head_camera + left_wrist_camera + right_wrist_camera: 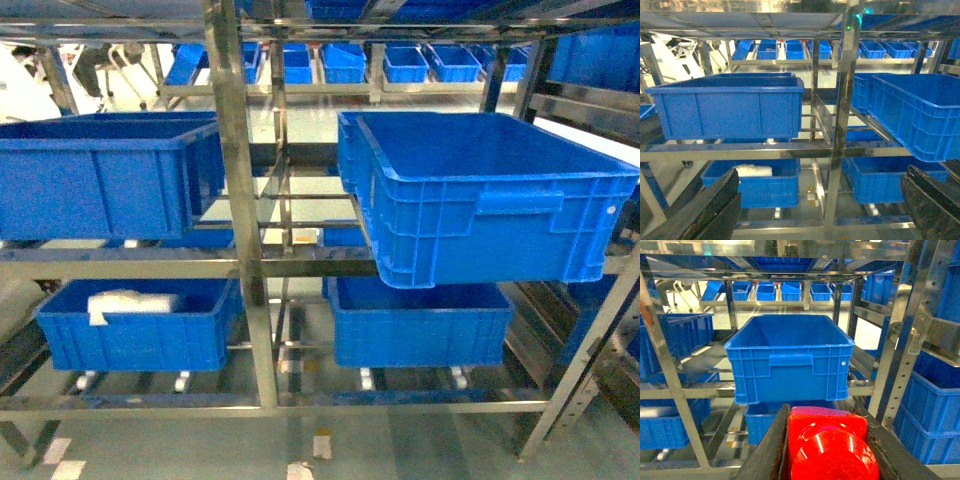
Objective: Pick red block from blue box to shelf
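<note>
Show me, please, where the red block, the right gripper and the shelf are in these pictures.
red block (832, 450): right wrist view, its round stud.
right gripper (827, 460): right wrist view, midway between its fingertips, shut on the block.
shelf (238, 180): head view, its central upright.

Bright overhead light glares off the steel shelf (240, 200); pictures slightly soft.

Glossy red plastic block (832, 452); shiny polished steel shelf (240, 200); bright blue ribbed plastic crates (495, 200), smooth-sheened.
</note>
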Tool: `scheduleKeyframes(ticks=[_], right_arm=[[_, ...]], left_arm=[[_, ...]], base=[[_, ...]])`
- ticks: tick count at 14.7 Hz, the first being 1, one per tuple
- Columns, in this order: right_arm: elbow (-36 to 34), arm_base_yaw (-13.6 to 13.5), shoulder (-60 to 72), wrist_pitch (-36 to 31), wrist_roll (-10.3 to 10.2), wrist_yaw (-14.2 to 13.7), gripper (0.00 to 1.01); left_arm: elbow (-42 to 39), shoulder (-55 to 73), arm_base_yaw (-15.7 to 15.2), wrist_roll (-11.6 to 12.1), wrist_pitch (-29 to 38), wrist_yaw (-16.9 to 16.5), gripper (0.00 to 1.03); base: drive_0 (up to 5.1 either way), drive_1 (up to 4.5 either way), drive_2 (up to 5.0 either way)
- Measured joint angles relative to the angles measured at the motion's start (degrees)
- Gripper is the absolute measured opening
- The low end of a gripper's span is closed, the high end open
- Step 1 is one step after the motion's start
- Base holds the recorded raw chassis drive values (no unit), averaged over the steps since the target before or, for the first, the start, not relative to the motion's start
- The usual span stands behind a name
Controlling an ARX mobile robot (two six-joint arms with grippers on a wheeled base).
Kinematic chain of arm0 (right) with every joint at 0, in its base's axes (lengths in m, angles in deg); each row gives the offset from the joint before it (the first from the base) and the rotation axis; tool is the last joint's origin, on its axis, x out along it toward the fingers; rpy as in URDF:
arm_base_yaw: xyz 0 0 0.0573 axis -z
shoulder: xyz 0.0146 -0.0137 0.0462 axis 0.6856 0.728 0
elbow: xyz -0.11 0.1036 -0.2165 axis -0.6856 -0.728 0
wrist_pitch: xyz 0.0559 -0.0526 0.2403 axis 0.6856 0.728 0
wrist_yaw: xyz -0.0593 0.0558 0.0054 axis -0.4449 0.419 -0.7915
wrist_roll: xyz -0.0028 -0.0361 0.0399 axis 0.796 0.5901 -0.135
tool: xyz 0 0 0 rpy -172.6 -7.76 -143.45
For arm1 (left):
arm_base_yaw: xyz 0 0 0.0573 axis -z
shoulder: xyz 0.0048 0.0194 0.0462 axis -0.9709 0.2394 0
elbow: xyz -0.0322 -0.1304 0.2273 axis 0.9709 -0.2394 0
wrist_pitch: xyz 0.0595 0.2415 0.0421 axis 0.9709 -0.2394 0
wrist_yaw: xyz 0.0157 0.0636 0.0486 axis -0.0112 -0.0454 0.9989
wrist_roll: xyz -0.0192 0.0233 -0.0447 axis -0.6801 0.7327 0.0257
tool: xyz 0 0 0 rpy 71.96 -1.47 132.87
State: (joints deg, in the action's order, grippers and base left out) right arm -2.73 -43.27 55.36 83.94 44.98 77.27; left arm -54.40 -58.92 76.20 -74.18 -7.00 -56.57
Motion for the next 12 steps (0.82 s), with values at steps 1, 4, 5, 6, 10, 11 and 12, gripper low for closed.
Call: scheduleKeyframes(ticks=[1, 4, 5, 6, 10, 11, 12], right_arm=[[0.0, 0.0, 0.0, 0.1, 0.0, 0.0, 0.28], [0.0, 0.0, 0.0, 0.1, 0.0, 0.0, 0.28], [0.0, 0.0, 0.0, 0.3, 0.0, 0.0, 0.28], [0.0, 0.0, 0.0, 0.1, 0.0, 0.0, 0.28], [0.0, 0.0, 0.0, 0.3, 0.0, 0.0, 0.28], [0.0, 0.0, 0.0, 0.0, 0.0, 0.0, 0.28], [0.0, 0.0, 0.0, 0.4, 0.0, 0.0, 0.28]], left_arm=[[0.0, 0.0, 0.0, 0.0, -0.1, 0.0, 0.98], [0.0, 0.0, 0.0, 0.0, -0.1, 0.0, 0.98], [0.0, 0.0, 0.0, 0.0, 0.0, -0.1, 0.98], [0.0, 0.0, 0.0, 0.0, -0.2, 0.0, 0.98], [0.0, 0.0, 0.0, 0.0, -0.1, -0.1, 0.98], [0.0, 0.0, 0.0, 0.0, 0.0, -0.1, 0.98], [0.0, 0.0, 0.0, 0.0, -0.3, -0.1, 0.98]], base=[[0.0, 4.12, -4.2], [0.0, 4.12, -4.2], [0.0, 4.12, -4.2], [0.0, 4.12, -4.2], [0.0, 4.12, -4.2], [0.0, 4.12, -4.2], [0.0, 4.12, -4.2]])
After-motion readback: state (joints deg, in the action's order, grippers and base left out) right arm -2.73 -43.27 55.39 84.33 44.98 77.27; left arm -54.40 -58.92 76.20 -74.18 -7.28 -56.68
